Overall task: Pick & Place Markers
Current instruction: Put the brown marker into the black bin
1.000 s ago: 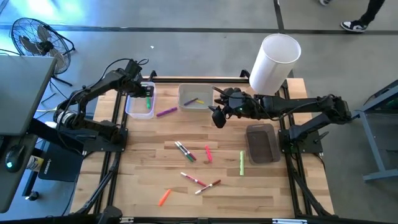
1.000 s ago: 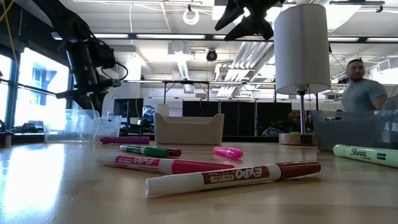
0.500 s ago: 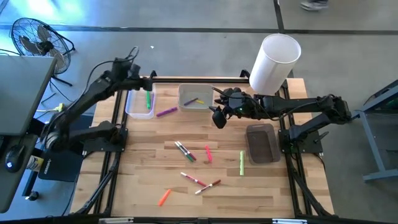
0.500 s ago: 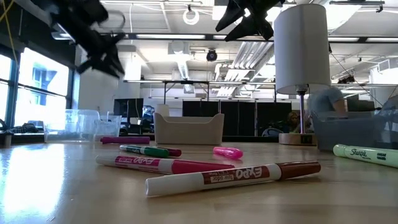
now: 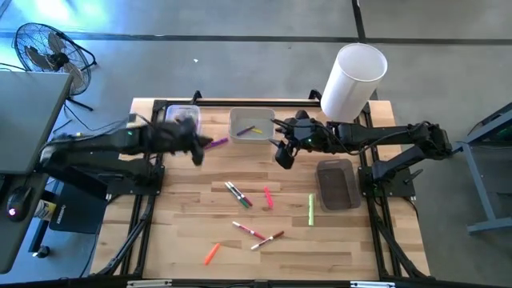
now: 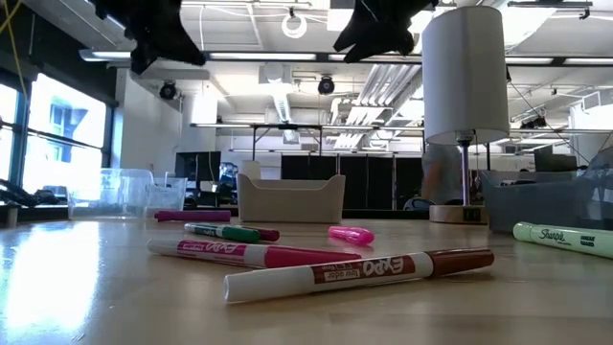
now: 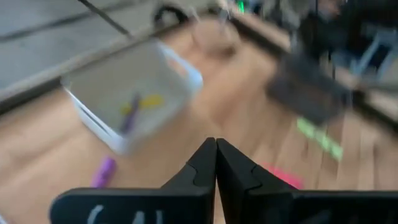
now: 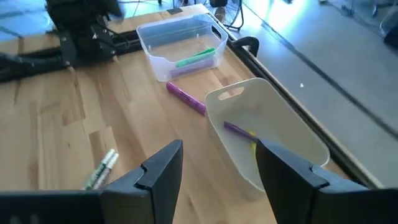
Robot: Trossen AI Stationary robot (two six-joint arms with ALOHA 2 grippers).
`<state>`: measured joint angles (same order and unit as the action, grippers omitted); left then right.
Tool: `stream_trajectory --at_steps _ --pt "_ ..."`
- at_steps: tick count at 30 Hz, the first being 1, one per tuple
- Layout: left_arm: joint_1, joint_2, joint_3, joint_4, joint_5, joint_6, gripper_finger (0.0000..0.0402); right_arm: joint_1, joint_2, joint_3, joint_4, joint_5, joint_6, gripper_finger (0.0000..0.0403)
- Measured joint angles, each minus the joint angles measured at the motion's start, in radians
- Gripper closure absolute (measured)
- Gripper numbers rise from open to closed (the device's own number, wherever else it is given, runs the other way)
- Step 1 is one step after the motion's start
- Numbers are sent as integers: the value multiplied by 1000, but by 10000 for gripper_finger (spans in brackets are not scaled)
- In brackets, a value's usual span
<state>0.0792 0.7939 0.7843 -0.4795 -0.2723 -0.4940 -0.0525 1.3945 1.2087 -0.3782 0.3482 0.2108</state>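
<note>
Several markers lie flat on the wooden table: a purple one (image 5: pixel 214 144), a cluster (image 5: pixel 238 194), a pink one (image 5: pixel 268 198), a green one (image 5: pixel 311 210), two white-bodied ones (image 5: pixel 258 234) and an orange one (image 5: pixel 211 254). More lie inside the clear bin (image 8: pixel 183 37) (green (image 8: pixel 196 57)) and the white bin (image 5: pixel 252 125) (purple (image 8: pixel 236 129)). My left gripper (image 7: pixel 216 163) is shut on nothing, in the air left of the purple marker (image 7: pixel 102 173). My right gripper (image 8: pixel 214 168) hangs open and empty above the table, right of the white bin.
A dark grey bin (image 5: pixel 337 184) stands at the table's right side, and a tall white cylinder (image 5: pixel 353 78) at the far right corner. A fan (image 5: pixel 44 50) and a grey desk (image 5: pixel 24 120) stand off the table's left.
My left gripper has left the clear bin at the far left, risen and swung toward the table's middle, and now hangs next to the loose purple marker. The green marker stays in the clear bin. My right gripper has rolled slightly in place.
</note>
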Motion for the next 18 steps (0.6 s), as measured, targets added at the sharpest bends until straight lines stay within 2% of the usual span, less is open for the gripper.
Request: stream_trajectory --at_steps 2,6,10,15,16,18 --pt "-86 40 -20 0 -8 0 399 1 0 0 -10 -28 -7 211" --pt "-198 136 -28 4 74 104 397 1 2 0 -58 -162 8 222" --pt "-270 234 -28 25 61 175 400 44 8 -1 -130 -140 27 271" --pt "-355 277 -27 74 52 308 401 149 8 -1 -211 -90 102 378" --pt "-373 277 -26 80 52 329 401 175 8 -1 -222 -85 130 390" --pt "-403 270 -27 72 52 364 401 232 17 -1 -225 -43 183 389"
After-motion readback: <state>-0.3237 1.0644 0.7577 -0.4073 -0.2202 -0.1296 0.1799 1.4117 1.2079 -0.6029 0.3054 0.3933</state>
